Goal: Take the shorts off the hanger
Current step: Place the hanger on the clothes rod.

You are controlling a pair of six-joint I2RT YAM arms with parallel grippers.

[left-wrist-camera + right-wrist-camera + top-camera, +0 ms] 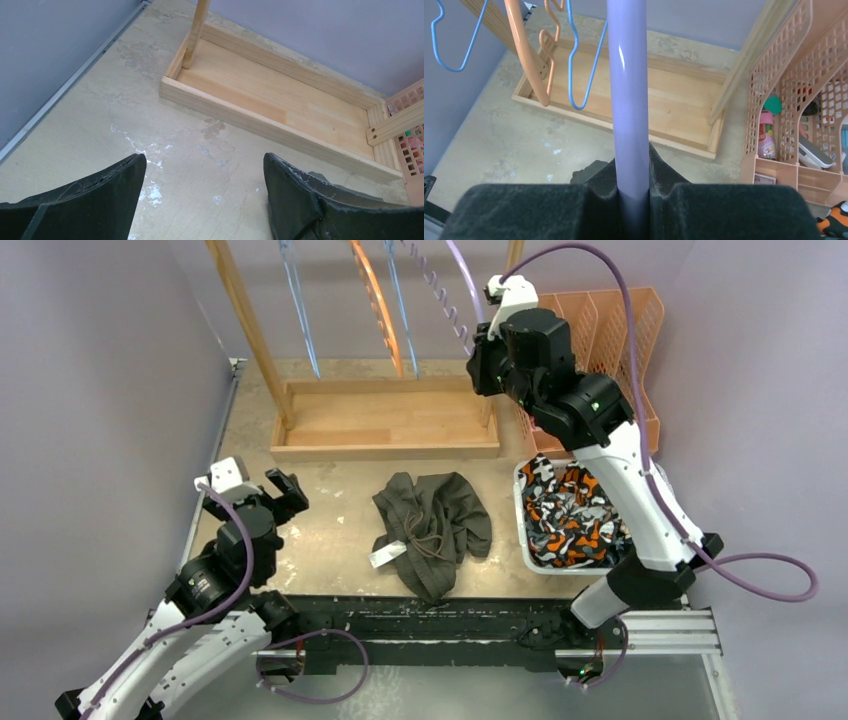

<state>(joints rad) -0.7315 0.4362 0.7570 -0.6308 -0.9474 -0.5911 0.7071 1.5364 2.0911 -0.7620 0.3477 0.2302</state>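
Wide view first: pale grey-lilac walls [100, 390] close in on three sides of a beige, mottled bench [330, 500], and the left wrist view picks out white scuffs and a few dark stains on that surface. At the back stands a wooden rack base [385, 430], a shallow box with a slanted upright [250, 320] rising from its left corner. Above it hang two blue hangers [300, 310] and an orange hanger [375, 300], all bare. The right tool [633, 175] is up high at the rack's right end, its dark pads clamped on the bar of a purple hanger [626, 75], which runs straight up between them. Just behind that arm, an orange lattice organiser [610, 330] sits in the back right corner with small items in its slots. The olive green shorts [435, 520] lie crumpled in the middle of the bench, just in front of the rack base, drawstring [425, 540] tangled on top and a white tag [387, 555] poking out at the left. The orange-black-white patterned shorts [570, 515] are heaped in a white tray [521, 520] to the right. The left tool [262, 488] hovers over bare bench on the left, jaws spread wide, gripping nothing. A black rail [430, 625] runs along the near edge.
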